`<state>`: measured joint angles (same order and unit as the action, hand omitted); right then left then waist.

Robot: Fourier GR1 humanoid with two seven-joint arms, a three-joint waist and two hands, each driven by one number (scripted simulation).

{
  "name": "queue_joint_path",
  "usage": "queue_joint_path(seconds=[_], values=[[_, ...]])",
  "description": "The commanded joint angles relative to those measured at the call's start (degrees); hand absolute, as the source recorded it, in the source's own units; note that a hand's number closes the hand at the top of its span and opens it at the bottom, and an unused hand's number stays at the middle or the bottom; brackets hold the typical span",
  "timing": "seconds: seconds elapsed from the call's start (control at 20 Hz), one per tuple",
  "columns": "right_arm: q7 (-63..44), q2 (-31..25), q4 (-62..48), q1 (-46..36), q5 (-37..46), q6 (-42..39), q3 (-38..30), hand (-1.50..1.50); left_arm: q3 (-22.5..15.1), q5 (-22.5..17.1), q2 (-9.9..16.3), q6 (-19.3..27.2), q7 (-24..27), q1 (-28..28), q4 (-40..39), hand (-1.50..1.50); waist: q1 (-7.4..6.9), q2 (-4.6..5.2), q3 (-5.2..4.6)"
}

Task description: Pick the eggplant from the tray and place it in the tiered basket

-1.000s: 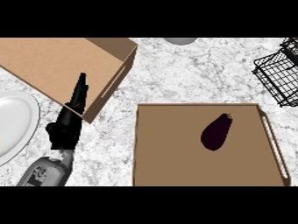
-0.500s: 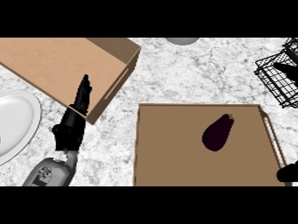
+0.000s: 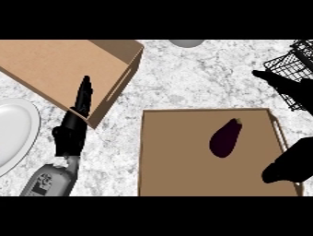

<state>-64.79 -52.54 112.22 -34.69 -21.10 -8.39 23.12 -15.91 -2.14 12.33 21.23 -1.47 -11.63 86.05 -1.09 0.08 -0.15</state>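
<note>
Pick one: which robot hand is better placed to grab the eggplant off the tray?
Right. The right robot hand is over the tray's right edge, beside the eggplant. The left robot hand rests across the counter, by the plate.

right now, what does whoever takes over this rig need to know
Left hand: open, fingers straight, resting by the open cardboard box, holding nothing.
Right hand: at the right edge over the tray's right rim, a dark shape; fingers unreadable, nothing seen in it.
Dark purple eggplant: lying on the flat brown tray, untouched.
Black wire tiered basket: upper right corner.
Done: nothing picked yet.
Left: grasp the eggplant, carry it to the basket.
</note>
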Motion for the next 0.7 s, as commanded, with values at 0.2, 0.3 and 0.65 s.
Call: queue_joint_path(seconds=[0.2,0.3,0.65], values=[[-10.0,-2.9,-0.1,-1.2,-1.6,-3.8,2.2,-1.5,0.0,1.0,0.0,0.2,0.2,4.0,3.0,0.0,0.81,-0.28,0.07],[-8.0,-1.0,-3.3,-2.6,1.5,-4.3,4.6,-1.5,-0.5,1.2,-0.6,-0.8,1.7,4.2,1.9,0.0,0.4,-0.06,0.06],[-6.1,-1.0,-4.2,-2.7,3.8,-6.4,7.1,-1.5,-1.6,3.6,-2.1,0.4,1.1,5.6,3.1,0.0,0.56,-0.14,0.1]])
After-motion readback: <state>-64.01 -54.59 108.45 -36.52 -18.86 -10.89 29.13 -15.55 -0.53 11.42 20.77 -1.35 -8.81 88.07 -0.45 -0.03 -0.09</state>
